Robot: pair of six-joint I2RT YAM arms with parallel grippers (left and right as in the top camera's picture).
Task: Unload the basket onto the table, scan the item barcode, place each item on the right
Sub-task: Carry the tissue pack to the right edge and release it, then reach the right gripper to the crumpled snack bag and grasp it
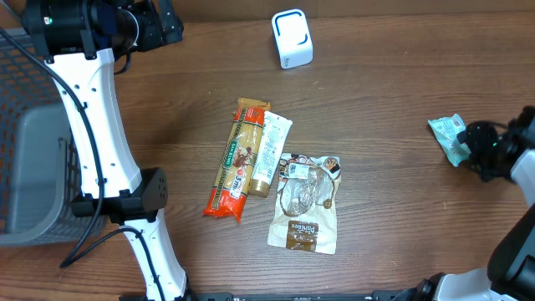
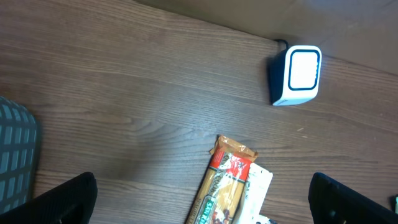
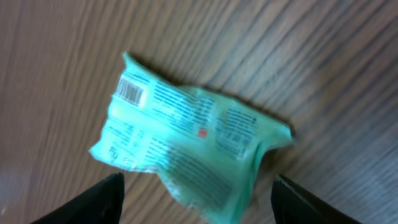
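While my right claw (image 3: 196, 196) is hanging wide over the green packet (image 3: 186, 143), barcode-up on open wood by the table's (image 1: 376, 100) right edge, my left claw (image 2: 202, 190) is gaping; the basket (image 1: 17, 75) is perhaps holding something grey.

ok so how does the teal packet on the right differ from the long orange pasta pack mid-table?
The teal packet is short and crumpled; the pasta pack is long and slim. The teal packet lies alone; the pasta pack lies against a white pack. The teal packet shows its barcode face-up; none is visible on the pasta pack. Both lie on the wooden table.
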